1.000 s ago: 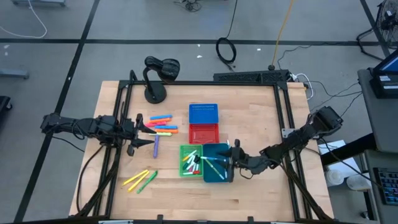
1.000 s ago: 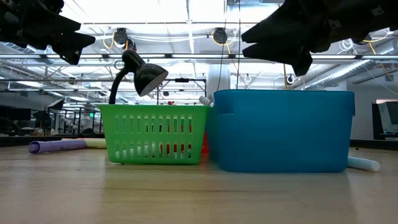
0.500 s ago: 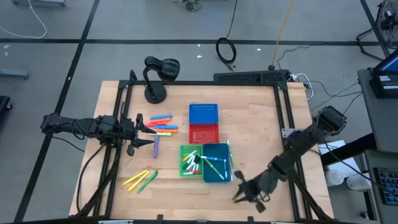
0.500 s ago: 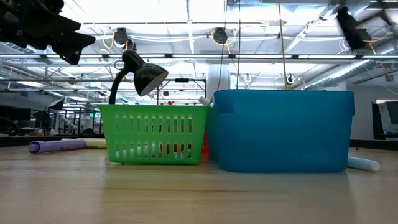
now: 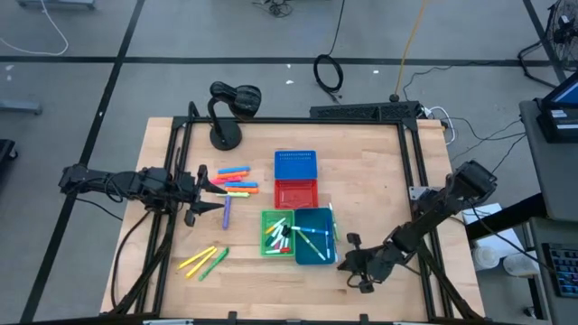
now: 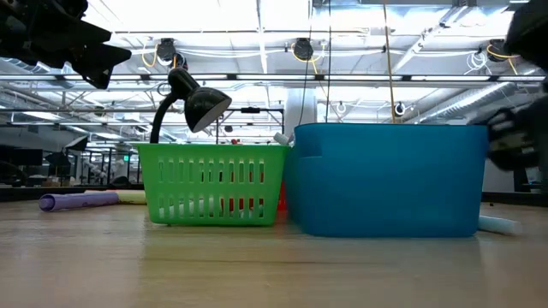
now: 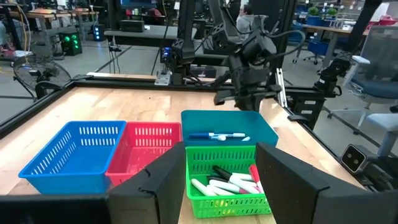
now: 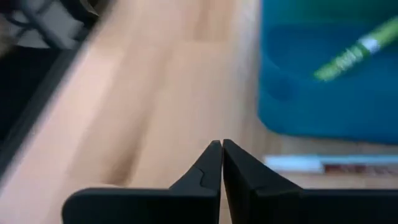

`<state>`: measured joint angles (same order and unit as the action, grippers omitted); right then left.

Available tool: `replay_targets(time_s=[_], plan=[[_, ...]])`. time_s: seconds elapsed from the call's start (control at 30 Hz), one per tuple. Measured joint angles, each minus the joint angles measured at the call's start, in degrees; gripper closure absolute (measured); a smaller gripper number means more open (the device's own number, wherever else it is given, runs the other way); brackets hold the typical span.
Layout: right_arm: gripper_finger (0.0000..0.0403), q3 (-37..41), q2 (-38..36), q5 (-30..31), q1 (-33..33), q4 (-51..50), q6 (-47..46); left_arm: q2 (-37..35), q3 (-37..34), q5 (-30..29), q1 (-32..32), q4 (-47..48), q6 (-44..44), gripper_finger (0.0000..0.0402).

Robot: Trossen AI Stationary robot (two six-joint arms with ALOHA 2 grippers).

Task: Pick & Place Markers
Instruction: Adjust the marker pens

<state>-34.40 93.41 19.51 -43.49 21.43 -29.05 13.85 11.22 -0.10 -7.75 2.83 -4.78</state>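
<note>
Loose markers lie flat on the wood: an orange, pink, yellow and green cluster [image 5: 237,181], a purple one [image 5: 227,213], and a yellow and green group [image 5: 203,262]. My left gripper [image 5: 222,192] hovers open beside the cluster with nothing between its fingers [image 7: 221,162]. More markers lie in the green bin [image 5: 277,233] and the teal bin [image 5: 314,236]. A white marker [image 8: 323,163] lies on the table along the teal bin's right side. My right gripper [image 5: 352,259] is shut and holds nothing [image 8: 221,144], just off the teal bin's near right corner.
A blue bin [image 5: 295,165] and a red bin [image 5: 295,193] stand behind the green and teal ones. A black desk lamp [image 5: 230,113] stands at the far left. Black frame rails [image 5: 411,181] run along the table's sides. Bare wood lies at the near edge [image 5: 271,289].
My right gripper has left the space over the teal bin, swung out toward the table's near edge, then come back a little toward the bin's near right corner. My left gripper and the markers have kept still.
</note>
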Motion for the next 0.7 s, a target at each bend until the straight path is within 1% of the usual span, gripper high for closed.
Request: replay_targets(time_s=[0.17,0.27,0.37,0.5,0.7], plan=[[0.0403,0.0,5.9,0.0,2.4,6.2,-0.2,0.0,0.0,0.0,0.0,0.0,0.0,0.0204],[0.0403,-0.4,7.8,0.6,3.4,7.5,-0.5,0.0,0.0,0.0,0.0,0.0,0.0,0.0204],[0.0403,-0.5,8.4,3.5,3.9,5.2,-3.0,0.0,0.0,0.0,0.0,0.0,0.0,0.0204],[0.0403,-0.5,7.3,5.6,4.0,0.8,-4.9,0.0,0.0,0.0,0.0,0.0,0.0,0.0204],[0.0403,-0.5,5.2,6.2,4.1,-4.9,-10.7,0.0,0.0,0.0,0.0,0.0,0.0,0.0204]])
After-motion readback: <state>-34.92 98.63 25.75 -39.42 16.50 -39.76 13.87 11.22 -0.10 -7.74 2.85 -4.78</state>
